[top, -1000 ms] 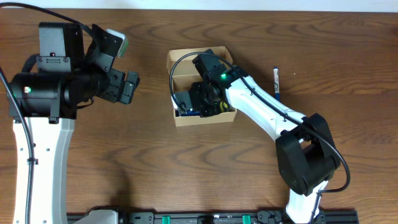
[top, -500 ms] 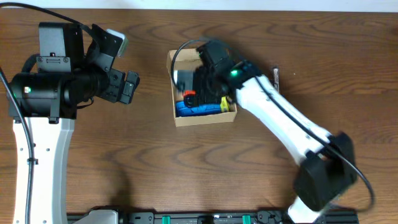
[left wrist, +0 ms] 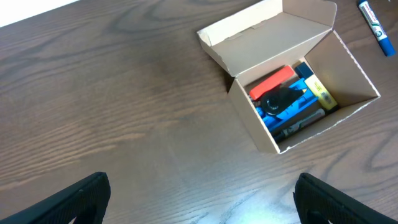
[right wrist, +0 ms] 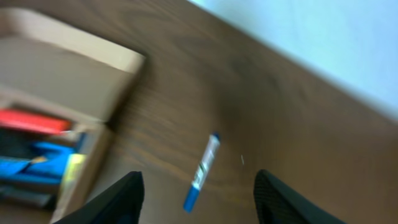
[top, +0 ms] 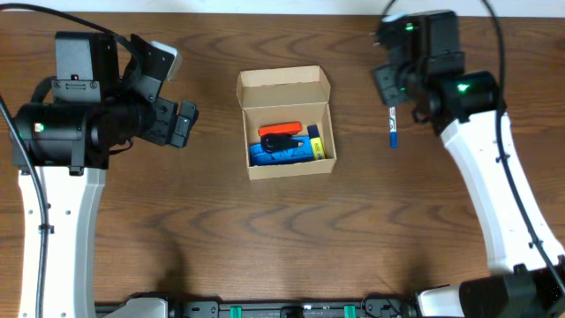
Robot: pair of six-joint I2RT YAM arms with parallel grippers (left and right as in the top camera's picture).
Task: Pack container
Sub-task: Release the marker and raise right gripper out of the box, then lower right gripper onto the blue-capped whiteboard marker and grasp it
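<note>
The container (top: pixel 291 170) is a small tan cardboard box in the middle of the table, its flap lid (top: pixel 282 87) folded back. Inside lie a red item (top: pixel 281 130), a wide blue one, a black one, a yellow and navy one and a dark marker. The left wrist view shows the container (left wrist: pixel 249 118) from above at an angle. A white pen with a blue cap (top: pixel 393 131) lies on the table to its right. My right gripper (top: pixel 391 91) hovers open above the pen (right wrist: pixel 202 169), holding nothing. Left of the box, my left gripper (top: pixel 186 124) is raised and wide open (left wrist: pixel 202 196).
The table top is dark brown wood, and its far edge (right wrist: pixel 298 56) runs well behind the pen. The right arm's white links (top: pixel 494 185) stretch along the right side. The left arm's base (top: pixel 53 212) stands at the far left.
My right gripper has come out of the container, swung right to above the pen and opened. The box contents now show uncovered. The left arm has not moved.
</note>
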